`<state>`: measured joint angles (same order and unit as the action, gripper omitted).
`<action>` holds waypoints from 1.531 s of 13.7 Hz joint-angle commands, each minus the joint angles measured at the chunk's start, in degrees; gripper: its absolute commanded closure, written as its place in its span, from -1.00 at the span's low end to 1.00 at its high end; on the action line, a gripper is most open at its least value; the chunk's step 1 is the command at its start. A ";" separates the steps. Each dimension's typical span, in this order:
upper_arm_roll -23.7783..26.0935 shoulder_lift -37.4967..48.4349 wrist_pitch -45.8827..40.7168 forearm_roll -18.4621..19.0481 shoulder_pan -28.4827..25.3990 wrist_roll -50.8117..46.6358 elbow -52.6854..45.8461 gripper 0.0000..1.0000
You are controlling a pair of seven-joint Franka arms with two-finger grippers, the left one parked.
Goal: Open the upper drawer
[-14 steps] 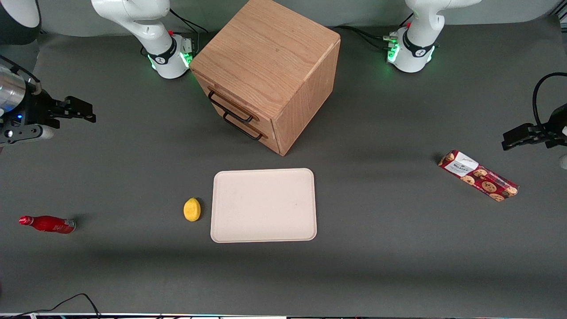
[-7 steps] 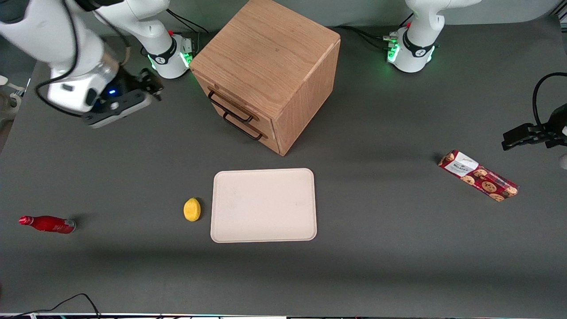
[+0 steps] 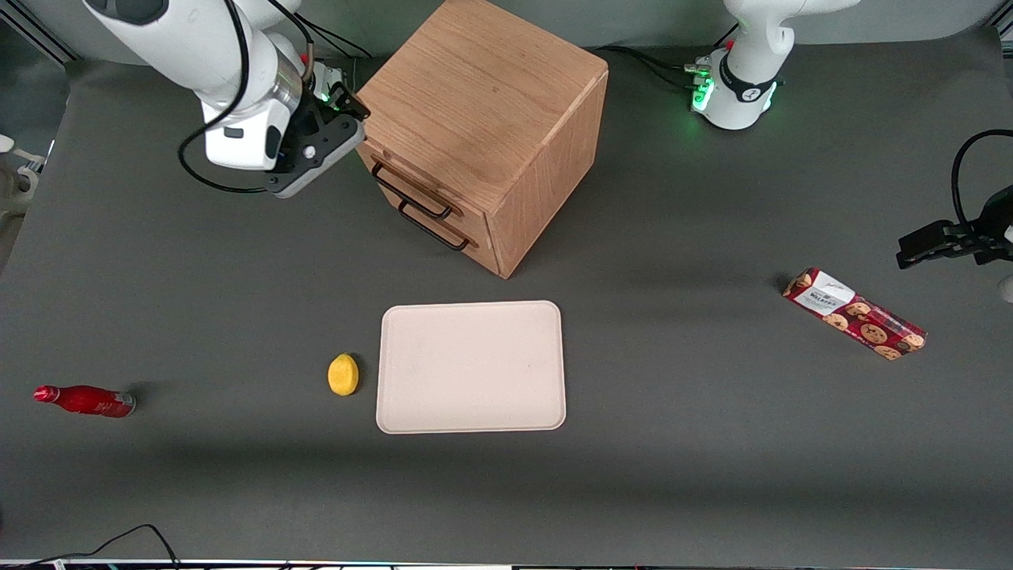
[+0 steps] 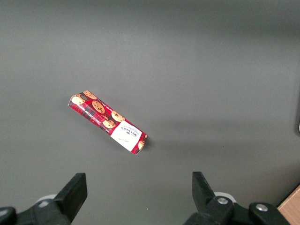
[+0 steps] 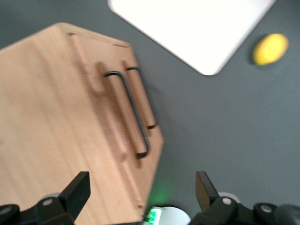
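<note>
The oak cabinet (image 3: pixel 483 95) stands at the middle of the table, farther from the front camera than the tray. The upper drawer (image 3: pixel 389 164) is shut, its long black bar handle (image 3: pixel 411 194) just above the bottom drawer's matching handle (image 3: pixel 431 227). My gripper (image 3: pixel 345 120) hovers open beside the cabinet's top corner, just above the drawer front, touching nothing. In the right wrist view the upper drawer (image 5: pixel 110 117) and its handle (image 5: pixel 129 112) lie under the open gripper (image 5: pixel 140 192), whose fingers (image 5: pixel 77 187) stand wide apart.
A beige tray (image 3: pixel 471 366) lies nearer the front camera than the cabinet, with a yellow lemon (image 3: pixel 343 374) beside it. A red bottle (image 3: pixel 83 400) lies toward the working arm's end. A cookie box (image 3: pixel 855 313) lies toward the parked arm's end.
My arm has swung in from the working arm's end of the table to the cabinet's top corner above the drawer fronts. The drawers have not moved.
</note>
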<state>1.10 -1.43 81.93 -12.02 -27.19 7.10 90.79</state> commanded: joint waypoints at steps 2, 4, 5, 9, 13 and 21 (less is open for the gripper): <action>-1.27 -2.08 0.07 -4.59 -0.49 3.89 0.61 -1.00; -1.19 -2.79 2.69 -4.42 -0.49 4.15 2.80 -1.00; -0.93 -2.79 5.49 -4.33 -0.49 4.24 5.16 -1.00; -0.48 -2.61 15.61 -4.24 -0.58 7.93 13.87 -1.00; 0.92 -2.61 19.58 -4.24 -0.58 9.15 18.54 -1.00; 2.15 -2.88 24.32 -4.15 -0.58 10.39 22.67 -1.00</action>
<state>3.20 -5.25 104.05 -15.06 -27.57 16.06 111.48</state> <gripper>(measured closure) 0.000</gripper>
